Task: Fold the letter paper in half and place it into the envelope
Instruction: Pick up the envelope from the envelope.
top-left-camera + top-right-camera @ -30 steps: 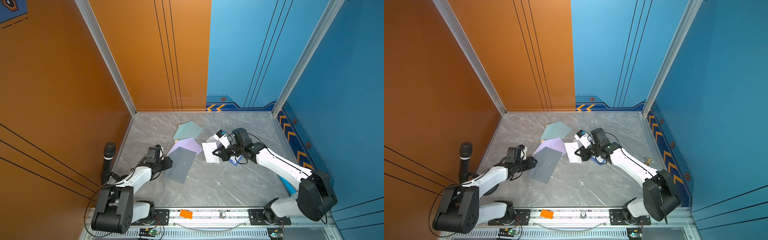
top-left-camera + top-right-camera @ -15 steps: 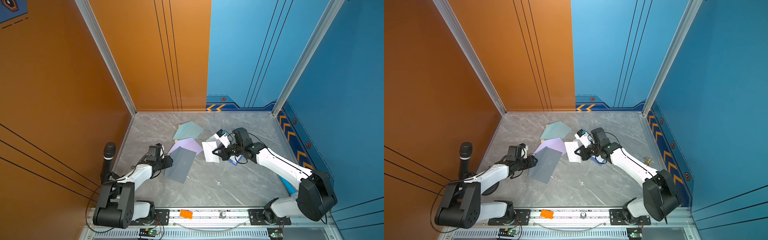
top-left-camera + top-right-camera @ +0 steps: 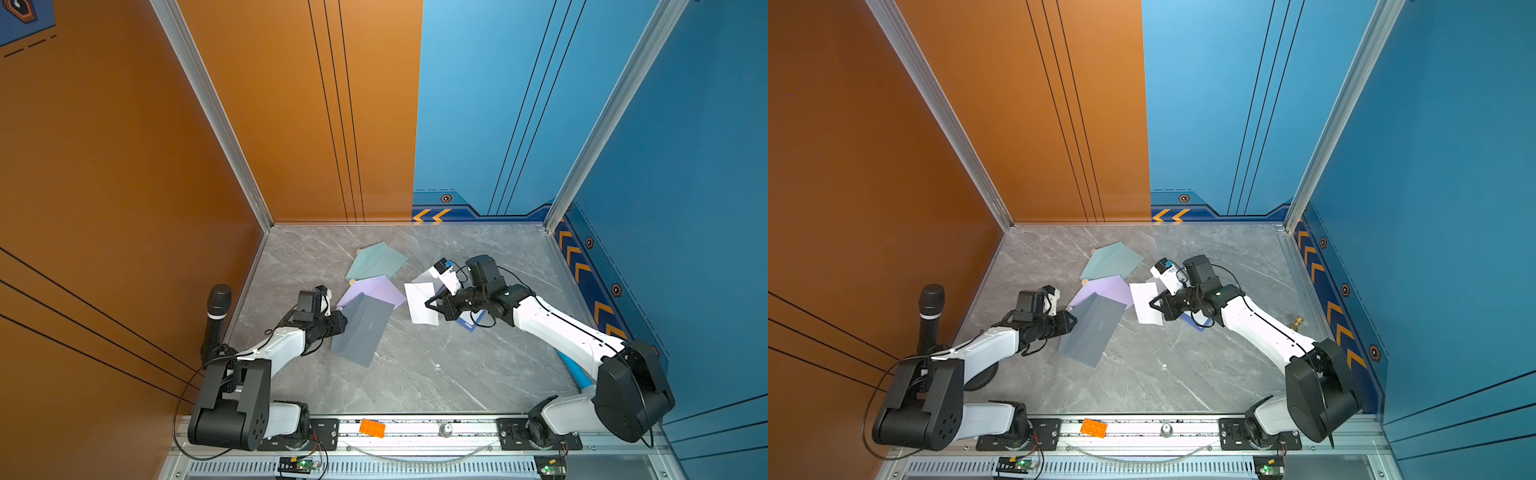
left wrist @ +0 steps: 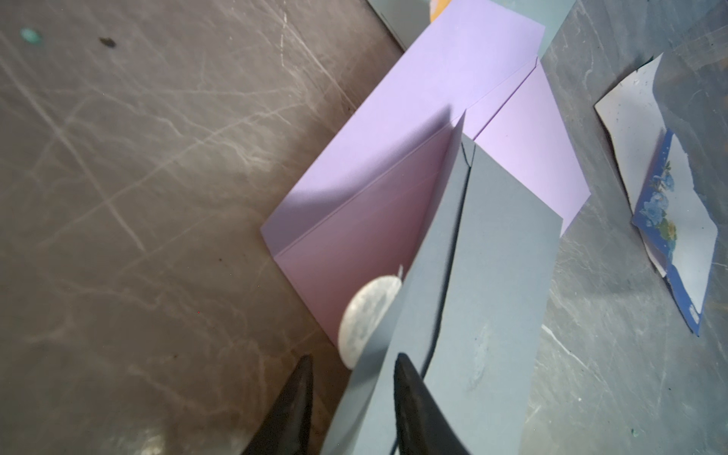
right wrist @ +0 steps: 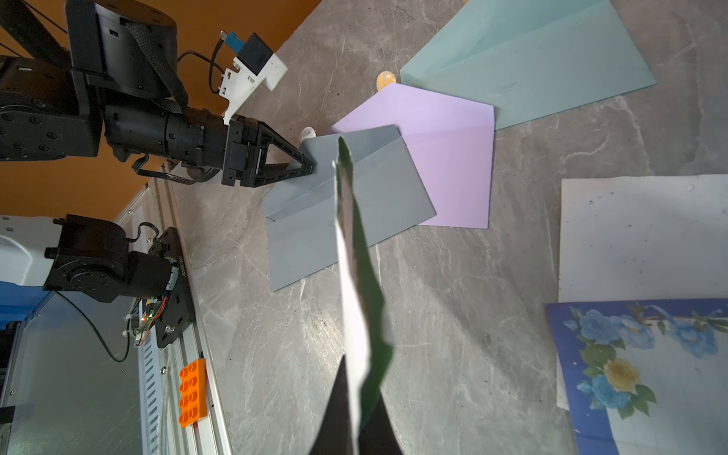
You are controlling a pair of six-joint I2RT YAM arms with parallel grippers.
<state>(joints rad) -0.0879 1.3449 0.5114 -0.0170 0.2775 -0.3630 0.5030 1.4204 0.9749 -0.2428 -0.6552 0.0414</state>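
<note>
Astride grey envelope (image 4: 492,275), left gripper (image 4: 353,357) ajar; right gripper (image 5: 360,388) tight on letter (image 5: 347,268)

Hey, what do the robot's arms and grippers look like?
Left arm and right arm: white shells, black joints and bases, loose black cables. Left gripper and right gripper: black, pointed, triangular open-frame fingers. White wrist camera mounts with blue plugs.

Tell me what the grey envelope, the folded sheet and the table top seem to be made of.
The grey envelope: stiff matte paper; its lifted flap holds a crisp crease. The folded sheet: thin paper, white one face, green the other, wavy edge. The table top: grey white-veined stone or laminate imitation, I cannot tell; smooth, scratched.
</note>
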